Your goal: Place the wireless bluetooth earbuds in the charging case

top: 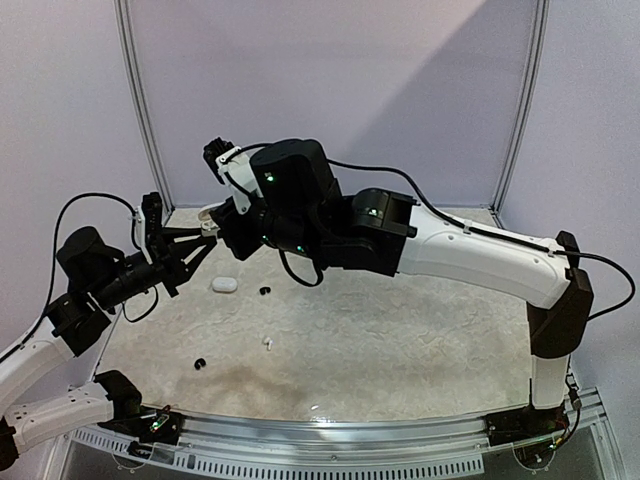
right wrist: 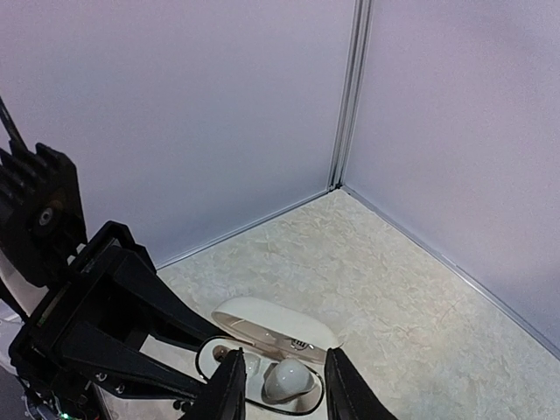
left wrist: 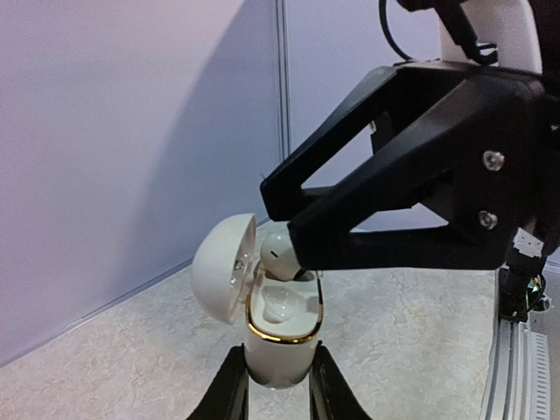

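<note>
Left gripper (left wrist: 276,385) clamps the open charging case (left wrist: 278,350), lifted over the table's (top: 400,330) far-left corner. Right gripper (right wrist: 284,394) fingers sit narrow around a white earbud (left wrist: 280,254) at the case mouth; can't tell if it's gripped. Line it up with its well, press straight down, then release.

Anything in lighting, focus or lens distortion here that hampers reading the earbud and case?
Top external: the wall posts bow, so lens distortion, and a diagonal shadow crosses the back wall. Left wrist: the case and earbud are evenly lit, the right gripper a dark mass beside them. Right wrist: no glare, image slightly soft.
</note>
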